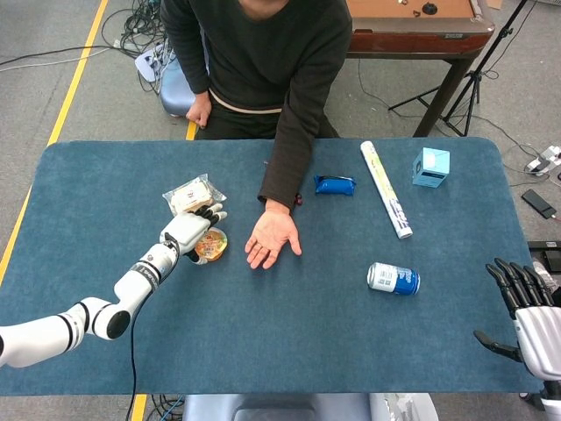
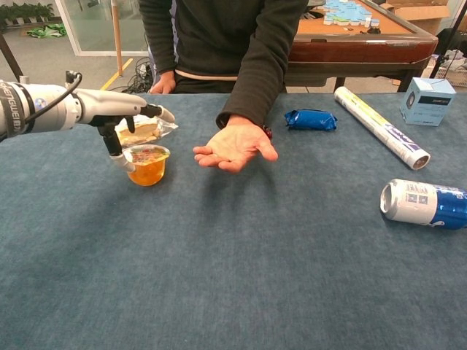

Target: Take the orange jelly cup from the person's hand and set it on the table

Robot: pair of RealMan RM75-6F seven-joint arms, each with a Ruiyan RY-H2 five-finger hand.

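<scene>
The orange jelly cup [image 1: 211, 245] [image 2: 147, 165] stands upright on the blue table, left of the person's hand [image 1: 272, 237] [image 2: 233, 146], which lies palm up and empty. My left hand [image 1: 187, 230] [image 2: 120, 124] hovers just over and behind the cup with its fingers spread. The thumb reaches down by the cup's left rim, and I cannot tell whether it touches. My right hand [image 1: 530, 311] hangs off the table's near right corner, fingers apart and empty, and shows only in the head view.
A wrapped sandwich packet [image 1: 191, 195] [image 2: 142, 131] lies right behind the cup. To the right lie a blue pouch [image 1: 335, 184] [image 2: 311, 119], a white tube [image 1: 386, 189] [image 2: 381, 125], a blue can on its side [image 1: 394, 279] [image 2: 427, 202] and a light-blue box [image 1: 430, 167] [image 2: 427, 101].
</scene>
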